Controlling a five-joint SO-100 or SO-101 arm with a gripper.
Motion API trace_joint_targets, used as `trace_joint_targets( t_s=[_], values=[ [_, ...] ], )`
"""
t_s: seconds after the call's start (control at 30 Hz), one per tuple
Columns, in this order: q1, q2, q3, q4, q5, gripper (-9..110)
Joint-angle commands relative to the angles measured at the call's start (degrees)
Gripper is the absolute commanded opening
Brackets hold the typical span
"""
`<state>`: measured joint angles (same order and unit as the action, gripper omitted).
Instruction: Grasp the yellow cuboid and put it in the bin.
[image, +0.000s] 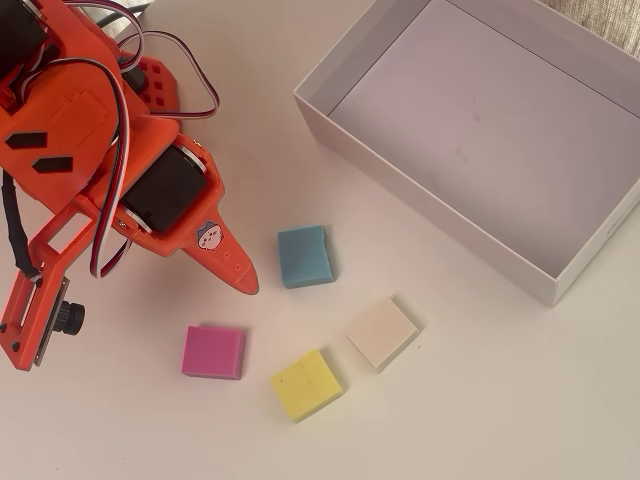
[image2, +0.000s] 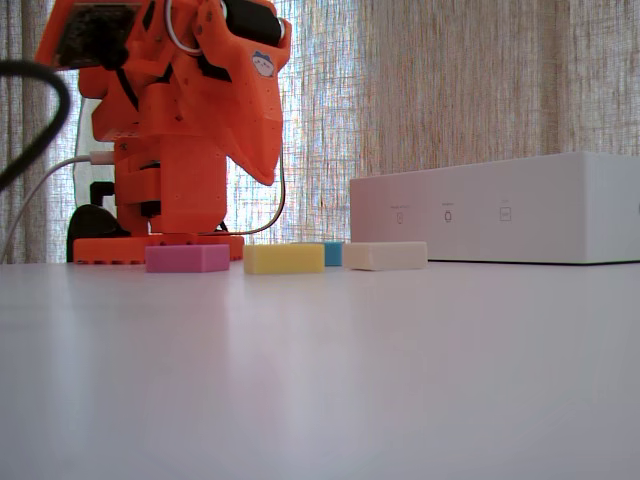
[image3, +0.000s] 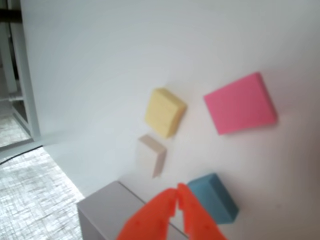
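On the white table (image: 520, 400), your small flat square yellow foam block (image: 306, 384) lies free in the overhead view, at the bottom of a loose cluster of four blocks. You see the pink foam block (image: 213, 352) to its left, the cream foam block (image: 381, 332) just up and to its right, and the blue foam block (image: 305, 256) above them, all apart from one another. The large shallow white box (image: 430, 215) sits at the upper right, well apart from the yellow block. Your orange two-finger gripper (image3: 177, 194) hangs above the table with its tips pressed together and holding nothing, as the wrist view shows; in the overhead view its point sits just left of the blue block.
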<state>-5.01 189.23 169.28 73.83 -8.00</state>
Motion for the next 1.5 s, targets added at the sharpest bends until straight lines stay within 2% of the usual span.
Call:
trace_joint_targets(
  t_s=[0.0, 0.47, 0.53, 0.6, 0.7, 0.83, 0.9, 0.97, 1.17, 1.47],
  values=[
    [-1.05, 0.35, 0.0, 0.18, -0.97, -8],
    [-1.05, 0.35, 0.0, 0.18, -0.97, -7],
    [-0.7, 0.35, -0.09, 0.26, -0.88, 0],
    [0.26, 0.09, 0.0, -1.85, -1.05, 13],
    [0.62, -3.78, -3.96, -6.5, -1.49, 20],
    [1.23, -14.94, -16.87, -5.19, -0.18, 28],
    [1.49, -21.62, -24.7, -3.69, 1.05, 43],
    [1.67, -27.95, -33.22, -0.79, 2.37, 47],
    [2.64, -41.04, -51.86, 3.25, 4.48, 47],
    [1.49, -49.57, -49.92, 3.16, 11.51, 45]
  ],
)
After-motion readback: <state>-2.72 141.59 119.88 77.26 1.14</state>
